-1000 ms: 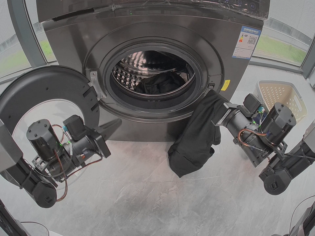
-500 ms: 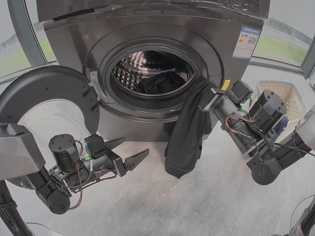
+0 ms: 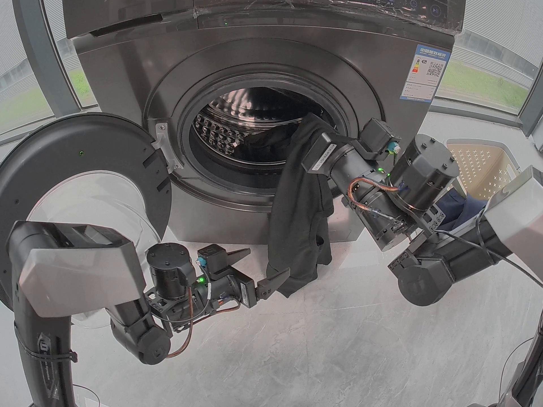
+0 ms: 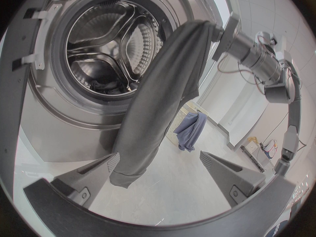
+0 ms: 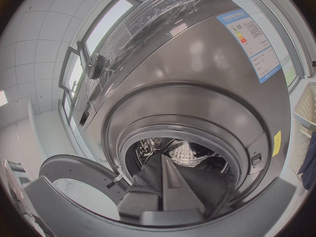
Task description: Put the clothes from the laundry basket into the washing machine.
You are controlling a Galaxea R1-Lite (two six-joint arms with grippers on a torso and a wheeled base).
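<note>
Washer (image 3: 350, 74) mouth open, door (image 3: 73, 154) out at 9 o'clock, right gripper (image 5: 163, 162) clamped on black cloth (image 3: 300, 199) at the mouth's 3 o'clock edge, left gripper (image 3: 266, 264) wide apart by the cloth's low end.

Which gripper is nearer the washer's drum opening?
Right. The right gripper is at the drum opening's right edge, shut on the black garment; the left gripper is open, low by the garment's hanging hem.

Garment (image 3: 297, 210) before washing machine (image 3: 254, 52), laundry basket (image 3: 486, 168) right
</note>
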